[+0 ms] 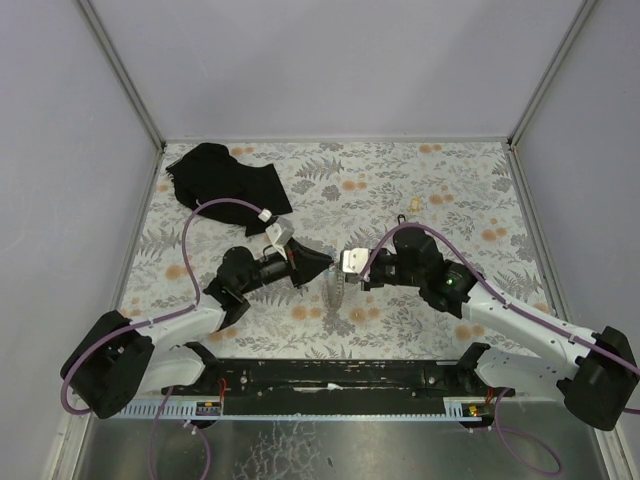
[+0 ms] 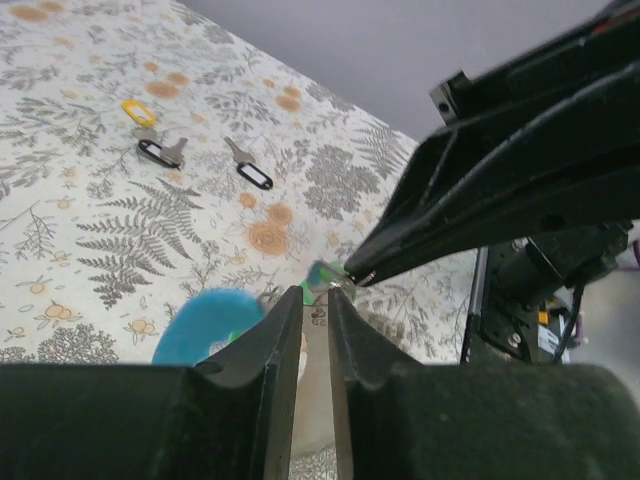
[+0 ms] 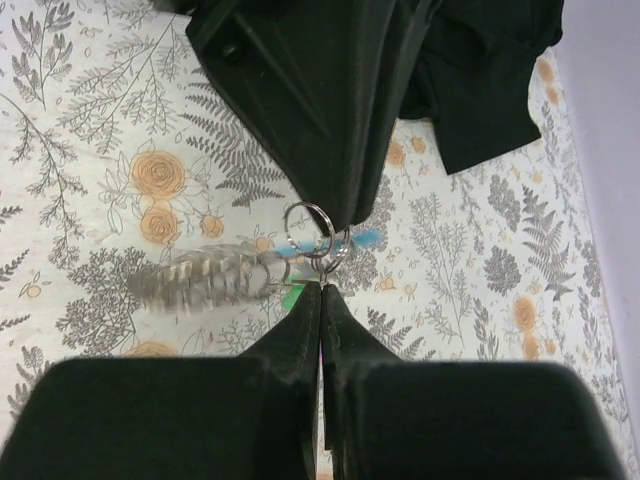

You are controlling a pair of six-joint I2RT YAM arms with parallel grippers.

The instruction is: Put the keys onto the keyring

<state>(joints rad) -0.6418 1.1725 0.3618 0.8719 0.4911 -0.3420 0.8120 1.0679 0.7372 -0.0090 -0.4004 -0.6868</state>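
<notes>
The keyring (image 2: 205, 322) is a clear, greyish coiled band. It carries a thin grey metal ring (image 3: 308, 220), with a second, smaller ring hanging just under it. A small bright green tag (image 3: 292, 293) shows among them, but the key it belongs to is too small to make out.

The two tools meet tip to tip above the patterned table (image 1: 450, 180), and everything hangs in the little space between them. A blue tag droops just beside and below the left gripper (image 2: 315, 295), off its left finger. The green tag sits right against the tip of the right gripper (image 3: 322, 288).

The left gripper's fingers are drawn in to a narrow slit, and the metal ring is at their tip. The right gripper's fingers are pressed together with the small ring at their point. I can't tell what exactly they pinch.

Far beyond the left gripper's tips, a key with a black tag (image 2: 255, 176) lies loose on the table.
</notes>
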